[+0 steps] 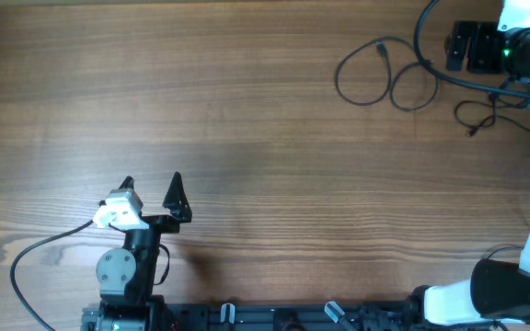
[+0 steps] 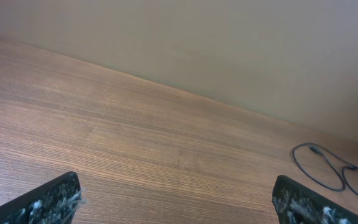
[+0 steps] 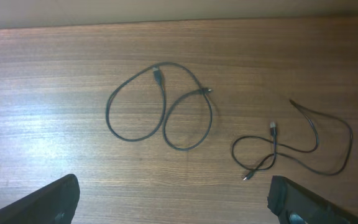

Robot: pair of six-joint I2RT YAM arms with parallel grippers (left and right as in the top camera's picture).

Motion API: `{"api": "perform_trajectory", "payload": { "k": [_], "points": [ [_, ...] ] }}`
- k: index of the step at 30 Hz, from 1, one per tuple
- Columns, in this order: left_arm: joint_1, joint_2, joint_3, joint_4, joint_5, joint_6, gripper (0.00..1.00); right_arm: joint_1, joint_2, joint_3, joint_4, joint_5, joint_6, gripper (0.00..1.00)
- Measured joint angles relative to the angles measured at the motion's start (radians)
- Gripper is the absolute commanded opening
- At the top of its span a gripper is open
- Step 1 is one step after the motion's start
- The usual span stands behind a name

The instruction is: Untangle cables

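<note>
fingers [image 2: 48, 202] of left gripper [image 1: 151, 181] spread fully wide, nothing held, over bare wood table [image 2: 135, 124] w/ grain running across. plain beige wall [image 2: 229, 43] rises past table's far edge. right gripper [image 3: 169, 202] also fully wide, empty. looped cable [image 3: 108, 115] lies flat ahead of right fingers, approx midway btwn them, in two loops; from left fingers it's far ahead & off to the right. thinner squiggly cable [image 3: 272, 130] lies ahead of the right-hand finger, apart from looped one, not touching.
</note>
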Motion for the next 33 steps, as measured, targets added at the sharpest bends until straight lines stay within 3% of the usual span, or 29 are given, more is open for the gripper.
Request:
{"api": "perform_trajectory", "payload": {
  "k": [4,9,12,15,16,21,28,33],
  "points": [
    [0.000,0.000,0.000,0.000,0.000,0.000,1.00,0.000,0.000,-0.001,0.040,-0.020,-0.010,1.00],
    [0.000,0.000,0.000,0.000,0.000,0.000,1.00,0.019,-0.055,-0.150,0.327,-0.149,-0.010,1.00],
    [0.000,0.000,0.000,0.000,0.000,0.000,1.00,0.047,-0.177,-0.367,0.470,-0.181,-0.010,1.00],
    [0.000,0.001,0.000,0.000,0.000,0.000,1.00,0.050,-0.344,-0.612,0.710,-0.192,-0.007,1.00],
    [0.000,0.000,0.000,0.000,0.000,0.000,1.00,0.050,-0.454,-0.765,0.820,-0.200,-0.006,1.00],
    [0.000,0.000,0.000,0.000,0.000,0.000,1.00,0.050,-0.734,-1.137,1.116,-0.212,-0.002,1.00],
    [0.000,0.000,0.000,0.000,0.000,0.000,1.00,0.051,-1.025,-1.523,1.445,-0.215,0.011,0.99],
    [0.000,0.000,0.000,0.000,0.000,0.000,1.00,0.052,-1.186,-1.718,1.585,-0.222,0.014,1.00]
  ]
}}
